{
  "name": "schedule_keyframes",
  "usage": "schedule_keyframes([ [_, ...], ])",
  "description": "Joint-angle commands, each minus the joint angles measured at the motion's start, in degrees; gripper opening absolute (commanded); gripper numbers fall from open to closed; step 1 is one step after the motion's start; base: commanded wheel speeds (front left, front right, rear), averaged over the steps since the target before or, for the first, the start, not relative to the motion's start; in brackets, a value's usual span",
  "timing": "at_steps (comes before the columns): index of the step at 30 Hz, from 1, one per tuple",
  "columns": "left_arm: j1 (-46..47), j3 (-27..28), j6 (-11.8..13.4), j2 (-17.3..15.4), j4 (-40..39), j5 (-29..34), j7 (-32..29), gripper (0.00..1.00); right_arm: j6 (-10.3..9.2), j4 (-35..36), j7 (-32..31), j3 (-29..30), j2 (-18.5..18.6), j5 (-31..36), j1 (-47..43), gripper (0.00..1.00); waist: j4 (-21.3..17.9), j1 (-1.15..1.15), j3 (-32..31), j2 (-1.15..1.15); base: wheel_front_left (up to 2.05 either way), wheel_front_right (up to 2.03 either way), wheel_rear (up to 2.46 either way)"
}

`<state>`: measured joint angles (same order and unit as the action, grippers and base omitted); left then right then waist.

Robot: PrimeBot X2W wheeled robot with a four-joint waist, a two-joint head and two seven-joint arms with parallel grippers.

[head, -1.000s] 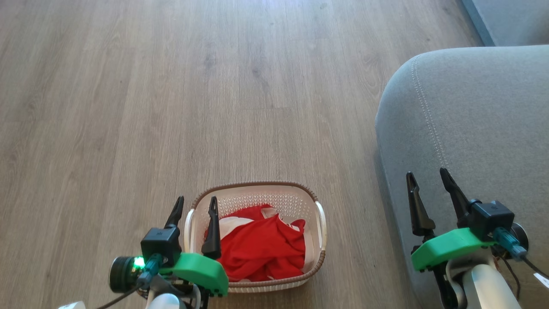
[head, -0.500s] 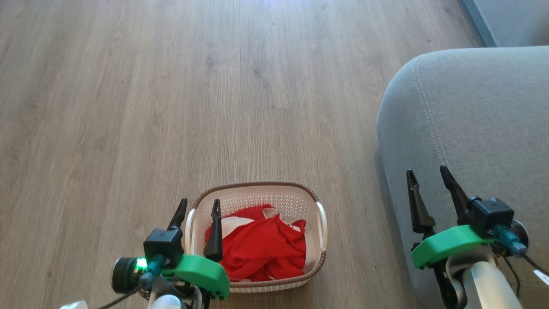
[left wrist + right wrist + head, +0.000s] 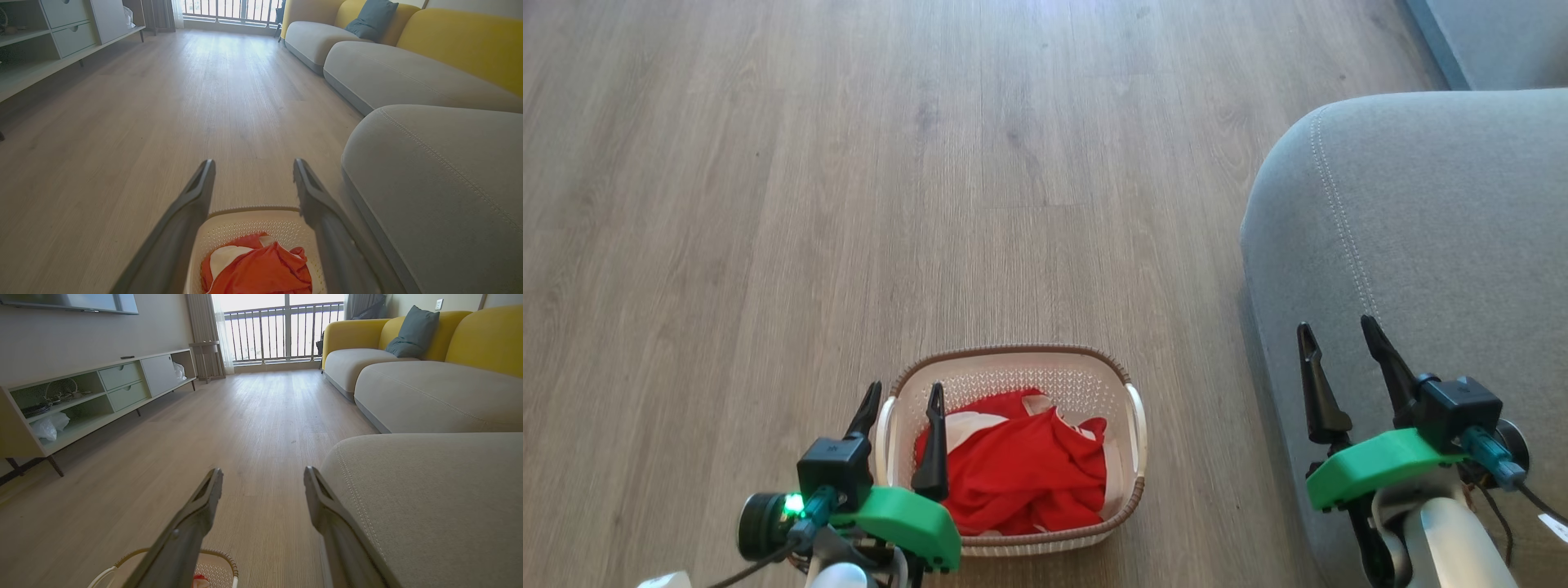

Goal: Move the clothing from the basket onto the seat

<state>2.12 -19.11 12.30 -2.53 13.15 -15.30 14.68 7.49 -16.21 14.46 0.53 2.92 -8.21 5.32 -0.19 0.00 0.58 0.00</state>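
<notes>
The basket (image 3: 1013, 359) stands on the floor (image 3: 849, 204), under and just right of the left claw (image 3: 905, 385). The clothing (image 3: 1021, 469) lies heaped inside it, right of that claw. The seat (image 3: 1421, 229) lies beneath and ahead of the right claw (image 3: 1337, 324), which hangs over its left edge. A strip of floor separates basket and seat, between the two claws.
</notes>
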Motion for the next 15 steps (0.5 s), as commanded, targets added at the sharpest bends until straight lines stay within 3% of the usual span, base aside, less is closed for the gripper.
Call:
schedule_keyframes([
  [1,1.7,1.3,0.1,-0.3,-2.0,-0.1,0.3,1.00,0.00,1.6,0.5,-1.2,0.0,0.1,2.4,1.00,0.0,0.00,0.1,0.00,0.00,0.00,0.00],
  [9,1.9,0.6,-0.3,-0.3,-0.9,-0.3,0.3,1.00,0.00,1.5,0.5,-1.1,0.0,0.2,2.6,1.00,-0.6,0.00,1.4,0.00,0.00,0.00,0.00],
  [15,3.4,-1.1,-0.6,-0.3,1.5,-0.2,0.3,1.00,0.00,1.3,0.5,-0.6,0.1,0.8,3.7,1.00,-1.3,0.00,6.1,0.00,0.00,0.00,0.00],
])
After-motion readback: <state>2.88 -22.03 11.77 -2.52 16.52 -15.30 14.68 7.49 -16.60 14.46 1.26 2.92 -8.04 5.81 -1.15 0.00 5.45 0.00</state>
